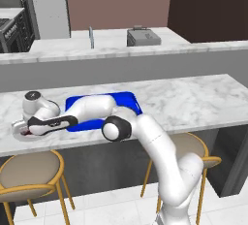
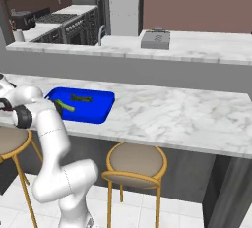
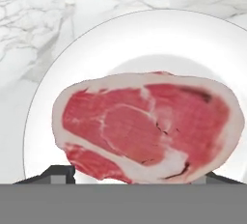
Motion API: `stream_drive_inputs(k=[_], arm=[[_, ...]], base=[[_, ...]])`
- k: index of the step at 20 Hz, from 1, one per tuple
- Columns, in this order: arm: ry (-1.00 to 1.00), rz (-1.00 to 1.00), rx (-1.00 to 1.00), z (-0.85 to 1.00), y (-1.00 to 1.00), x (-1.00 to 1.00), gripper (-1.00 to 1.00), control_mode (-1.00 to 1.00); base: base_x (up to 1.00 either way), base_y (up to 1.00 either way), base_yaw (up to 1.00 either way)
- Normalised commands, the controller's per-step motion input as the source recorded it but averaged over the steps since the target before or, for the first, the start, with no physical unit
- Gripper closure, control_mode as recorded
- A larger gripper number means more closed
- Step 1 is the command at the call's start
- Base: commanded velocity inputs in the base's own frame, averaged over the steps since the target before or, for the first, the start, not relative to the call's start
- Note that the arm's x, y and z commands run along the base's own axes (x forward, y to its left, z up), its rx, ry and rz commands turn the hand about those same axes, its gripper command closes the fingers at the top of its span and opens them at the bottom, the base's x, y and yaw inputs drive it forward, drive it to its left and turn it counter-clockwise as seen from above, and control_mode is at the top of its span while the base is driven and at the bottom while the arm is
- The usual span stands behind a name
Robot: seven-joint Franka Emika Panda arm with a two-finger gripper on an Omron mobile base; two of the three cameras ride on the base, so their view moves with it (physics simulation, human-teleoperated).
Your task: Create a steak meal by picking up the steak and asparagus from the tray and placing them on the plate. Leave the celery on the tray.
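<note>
The steak (image 3: 144, 129) lies over the plate (image 3: 72, 63), filling the near half of the dish as the hand view shows it, with bare white rim left and far of it. The plate (image 1: 19, 133) sits at the left end of the marble counter (image 1: 193, 100), just beside the left end of the tray (image 1: 131, 100). The gripper (image 1: 26, 128) is low over the plate, the arm stretched left across the tray's near side.

State of the hand: the finger tips (image 3: 58, 172) show only as dark corners at either side of the steak's near edge. The fingers stand apart by roughly the meat's width, but whether they are clamped on the steak or have let it go cannot be told. Nor is it certain whether the meat rests on the dish or hangs just above it; the soft shadow on the plate beyond it suggests a small gap.

In the right base view the asparagus (image 2: 81, 98) lies toward the far side of the tray (image 2: 101, 106), and the celery (image 2: 65, 106) lies left of it and nearer, apart from it.

Judgement: the step in hand is placing the steak, the first of two transfers, and it is near complete. The next move calls for a clean release and a straight lift clear, then travel right to the asparagus. The grasp there must take the dark bundle without disturbing the celery close by.
</note>
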Motion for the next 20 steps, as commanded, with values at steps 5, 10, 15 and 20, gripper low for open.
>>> stream_drive_inputs(k=[5,10,15,20], arm=[[0.00,0.00,0.00,-0.09,-0.08,0.02,-1.00,-1.00],[0.00,0.00,0.00,-0.02,-0.51,-0.12,-1.00,-1.00],[-0.05,0.00,0.00,-0.09,-0.52,-0.23,-1.00,-1.00],[-0.09,0.00,0.05,-0.01,-0.86,-0.61,-1.00,-1.00]], base=[[0.00,0.00,0.00],[0.00,0.00,0.00],[0.00,0.00,0.00],[0.00,0.00,0.00]])
